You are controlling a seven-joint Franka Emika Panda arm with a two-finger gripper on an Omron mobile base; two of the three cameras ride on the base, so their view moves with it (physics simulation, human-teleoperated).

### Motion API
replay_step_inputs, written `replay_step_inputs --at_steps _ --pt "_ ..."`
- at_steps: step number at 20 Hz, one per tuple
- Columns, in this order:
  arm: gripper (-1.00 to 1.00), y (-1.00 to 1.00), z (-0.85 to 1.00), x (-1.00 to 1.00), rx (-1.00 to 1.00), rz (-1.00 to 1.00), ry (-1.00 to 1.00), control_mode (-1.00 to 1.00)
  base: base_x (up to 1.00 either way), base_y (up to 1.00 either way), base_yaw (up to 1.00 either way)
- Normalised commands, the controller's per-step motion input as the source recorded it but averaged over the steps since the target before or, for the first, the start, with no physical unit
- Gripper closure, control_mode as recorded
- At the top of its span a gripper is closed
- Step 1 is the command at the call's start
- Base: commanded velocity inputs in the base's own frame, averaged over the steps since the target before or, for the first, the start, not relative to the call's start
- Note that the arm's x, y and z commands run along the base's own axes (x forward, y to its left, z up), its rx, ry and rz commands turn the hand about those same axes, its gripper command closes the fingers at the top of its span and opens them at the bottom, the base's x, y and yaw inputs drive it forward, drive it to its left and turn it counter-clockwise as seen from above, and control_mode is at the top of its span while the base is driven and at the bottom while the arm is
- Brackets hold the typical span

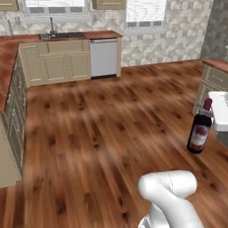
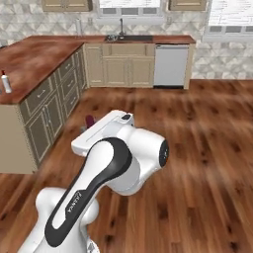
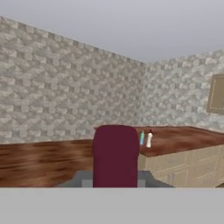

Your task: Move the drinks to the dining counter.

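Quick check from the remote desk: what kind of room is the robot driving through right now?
A home kitchen, by the look of it. There is a sink with a faucet set in the wood countertop, a white dishwasher among beige cabinets, and stone-tiled walls. The gripper is carrying a wine bottle over the wood floor.

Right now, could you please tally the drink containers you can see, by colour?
Dark wine bottle with red cap, held by the gripper: 1
White bottle with red cap, on the wood counter: 1
Blue-green bottle, beside the white bottle: 1
Total: 3
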Motion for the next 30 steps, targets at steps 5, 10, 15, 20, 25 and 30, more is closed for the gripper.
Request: replay_step_inputs --at_steps 5,10,15,20,25,30 --pt "1.0 0.0 0.0 0.0 0.0 0.0 0.0 1.0 0.32 1.0 0.14" --pt "1.0 0.0 0.0 0.0 0.0 0.0 0.0 1.0 0.34 1.0 0.1" --pt "1.0 0.0 0.0 0.0 0.0 0.0 0.0 1.0 0.51 1.0 0.13" --pt "1.0 0.0 0.0 0.0 0.0 0.0 0.0 1.0 0.59 1.0 0.14" --pt "1.0 0.0 0.0 0.0 0.0 0.0 0.0 1.0 0.67 0.95 0.13" --pt "1.0 0.0 0.0 0.0 0.0 0.0 0.0 1.0 0.83 0.61 0.07"
